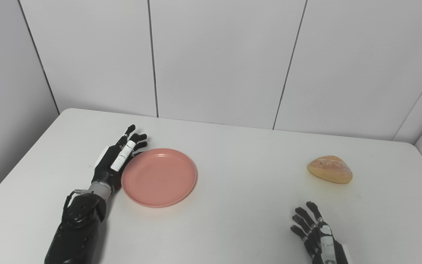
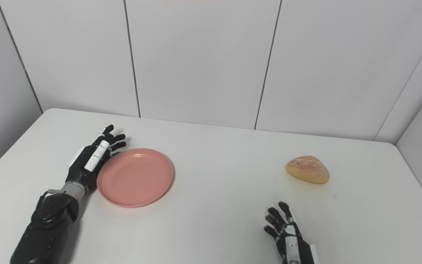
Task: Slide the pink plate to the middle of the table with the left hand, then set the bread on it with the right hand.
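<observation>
A pink plate (image 1: 159, 176) lies flat on the white table (image 1: 233, 205), left of centre, with nothing on it. My left hand (image 1: 117, 157) rests against the plate's left rim, open, fingers stretched toward the back wall. A golden bread roll (image 1: 330, 169) sits at the right side of the table. My right hand (image 1: 317, 234) is near the front edge, below and slightly left of the bread, open with fingers spread and well apart from it.
White wall panels (image 1: 214, 55) close off the back and both sides of the table. The table's rounded back corners show at left and right. Bare tabletop lies between the plate and the bread.
</observation>
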Motion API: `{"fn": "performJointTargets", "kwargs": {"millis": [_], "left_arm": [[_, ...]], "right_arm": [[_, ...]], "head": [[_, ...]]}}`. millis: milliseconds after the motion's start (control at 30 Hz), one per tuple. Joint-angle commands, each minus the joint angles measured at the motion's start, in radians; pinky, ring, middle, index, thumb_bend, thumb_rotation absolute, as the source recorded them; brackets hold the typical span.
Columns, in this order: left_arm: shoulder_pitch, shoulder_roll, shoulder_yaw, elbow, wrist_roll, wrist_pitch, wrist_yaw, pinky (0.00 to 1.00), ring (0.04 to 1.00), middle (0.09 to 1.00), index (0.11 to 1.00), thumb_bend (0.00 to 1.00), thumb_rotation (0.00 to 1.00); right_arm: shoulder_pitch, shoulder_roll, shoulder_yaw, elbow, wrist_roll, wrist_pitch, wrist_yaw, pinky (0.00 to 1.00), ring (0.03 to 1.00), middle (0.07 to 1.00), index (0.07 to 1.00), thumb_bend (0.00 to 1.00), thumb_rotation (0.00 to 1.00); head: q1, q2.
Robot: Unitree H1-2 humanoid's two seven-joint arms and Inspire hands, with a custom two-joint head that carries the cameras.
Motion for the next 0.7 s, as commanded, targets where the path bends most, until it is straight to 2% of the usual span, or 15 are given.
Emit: {"fn": "performJointTargets", "kwargs": {"millis": [0, 133, 467, 667], "left_arm": [[-0.034, -0.004, 0.003, -0.056, -0.02, 0.0, -0.01, 0.77, 0.863, 0.849, 0.949, 0.99, 0.72], [-0.033, -0.015, 0.001, -0.072, -0.032, 0.015, -0.016, 0.81, 0.892, 0.873, 0.96, 1.0, 0.73], [-0.028, -0.064, -0.001, -0.136, -0.035, 0.029, 0.009, 0.84, 0.898, 0.872, 0.975, 0.93, 0.76], [-0.025, -0.08, -0.023, -0.177, -0.017, 0.049, 0.02, 0.81, 0.894, 0.887, 0.973, 0.91, 0.8]], "right_arm": [[-0.001, 0.019, 0.012, 0.008, -0.009, 0.002, -0.002, 0.84, 0.862, 0.858, 0.917, 0.83, 0.96], [-0.004, 0.036, 0.022, 0.023, -0.027, -0.007, -0.009, 0.83, 0.853, 0.851, 0.917, 0.88, 0.94], [-0.011, 0.074, 0.042, 0.049, -0.058, -0.035, -0.021, 0.82, 0.842, 0.843, 0.919, 0.88, 0.93], [-0.017, 0.085, 0.046, 0.053, -0.064, -0.032, -0.022, 0.82, 0.845, 0.85, 0.923, 0.9, 0.93]], "head": [[-0.03, -0.005], [-0.068, -0.009], [-0.132, -0.009], [-0.16, -0.006]]}}
